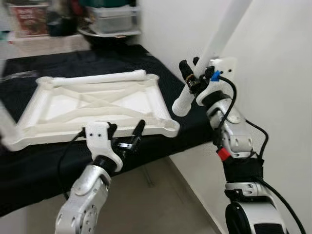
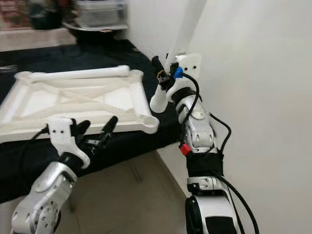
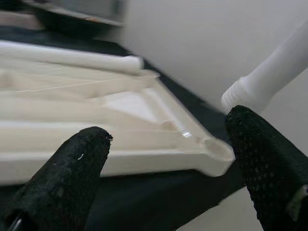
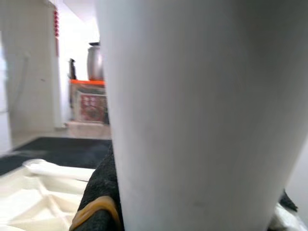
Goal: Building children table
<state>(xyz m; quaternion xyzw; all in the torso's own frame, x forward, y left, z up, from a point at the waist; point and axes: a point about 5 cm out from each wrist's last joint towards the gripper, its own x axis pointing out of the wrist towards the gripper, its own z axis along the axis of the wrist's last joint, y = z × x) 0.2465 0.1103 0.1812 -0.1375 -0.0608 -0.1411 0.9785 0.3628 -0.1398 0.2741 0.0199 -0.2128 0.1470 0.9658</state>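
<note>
The right gripper (image 1: 191, 78) is clamped around a white table leg (image 1: 214, 46), holding it tilted so that its ridged lower end points down toward the near right corner socket (image 1: 170, 126) of the upturned white tabletop (image 1: 97, 105); the leg's end hangs just above and beside that corner, not touching it. The left gripper (image 1: 126, 137) hovers with its fingers (image 3: 72, 168) spread apart and nothing between them, just in front of the tabletop's near edge, close to the same corner. Beyond both grippers, a second white leg (image 1: 97, 78) lies along the tabletop's far edge. The tabletop rests on a black cloth (image 1: 39, 165) covering a low platform, beside a white wall (image 1: 273, 73).
</note>
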